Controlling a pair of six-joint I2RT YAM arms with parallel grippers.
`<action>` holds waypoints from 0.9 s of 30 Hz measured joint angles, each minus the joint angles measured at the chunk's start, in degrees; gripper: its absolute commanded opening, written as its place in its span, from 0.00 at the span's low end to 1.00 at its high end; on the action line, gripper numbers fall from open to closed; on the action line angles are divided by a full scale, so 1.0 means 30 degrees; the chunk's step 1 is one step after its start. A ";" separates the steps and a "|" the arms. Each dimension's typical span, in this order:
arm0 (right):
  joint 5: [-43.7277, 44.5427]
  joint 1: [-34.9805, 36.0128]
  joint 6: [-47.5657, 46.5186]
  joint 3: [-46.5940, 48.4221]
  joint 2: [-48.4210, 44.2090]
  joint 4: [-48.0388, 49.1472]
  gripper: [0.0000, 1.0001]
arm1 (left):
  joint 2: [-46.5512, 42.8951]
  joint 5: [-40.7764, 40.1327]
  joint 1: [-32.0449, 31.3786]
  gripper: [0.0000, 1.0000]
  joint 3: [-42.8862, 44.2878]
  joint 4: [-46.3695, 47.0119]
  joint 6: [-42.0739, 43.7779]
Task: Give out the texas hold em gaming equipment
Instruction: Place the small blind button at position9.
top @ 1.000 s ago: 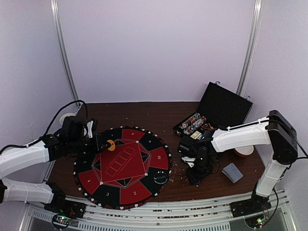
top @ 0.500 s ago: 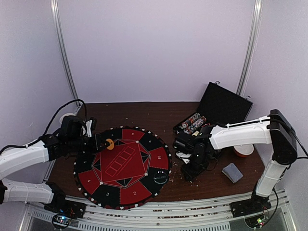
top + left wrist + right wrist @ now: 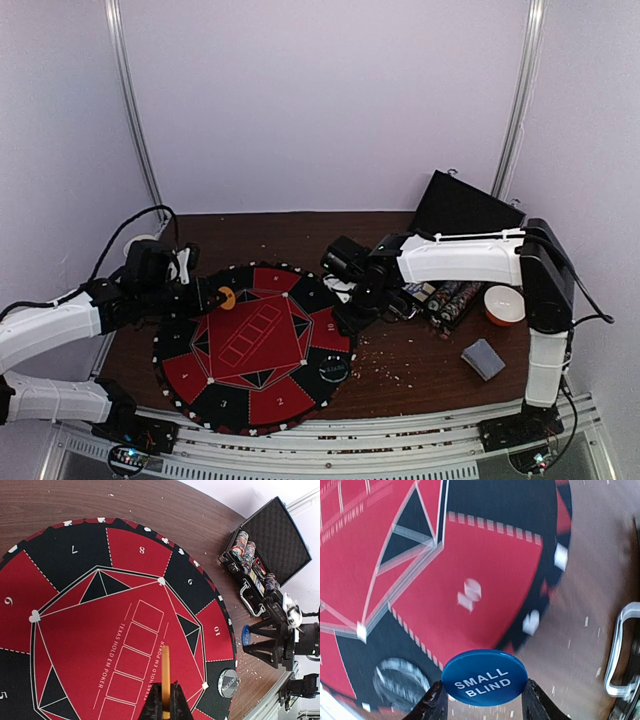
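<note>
Blue disc (image 3: 484,677) between right fingers (image 3: 433,703)

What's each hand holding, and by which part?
Left hand: yellow disc, seen edge-on, pinched across its faces at the near end. Right hand: blue SMALL BLIND disc, clamped at opposite points of its rim.

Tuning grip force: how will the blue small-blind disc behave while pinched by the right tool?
The blue disc looks thin and rigid, so probably light. The right tool pinches only its rim, so it might pivot or slip. Being round, it would likely roll if dropped on edge.
</note>
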 measured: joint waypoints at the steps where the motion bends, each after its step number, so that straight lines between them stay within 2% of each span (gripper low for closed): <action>1: 0.0044 -0.0087 -0.0189 0.0481 0.0393 0.0160 0.42 | -0.0007 -0.0080 0.0000 0.00 0.0000 0.0000 0.0000; 13: 0.0933 -0.1027 -0.1435 0.6761 0.5559 0.1785 0.42 | 0.0372 -0.0794 0.0000 0.00 0.0007 0.0000 0.0226; 20: 0.1515 -0.1479 -0.1931 1.1701 0.9435 0.1676 0.42 | 0.0714 -0.1100 0.0073 0.00 0.0393 0.0000 0.0576; 27: 0.1996 -0.1610 -0.2120 1.3085 1.0426 0.1333 0.43 | 0.0933 -0.1173 0.0131 0.00 0.0590 0.0015 0.0809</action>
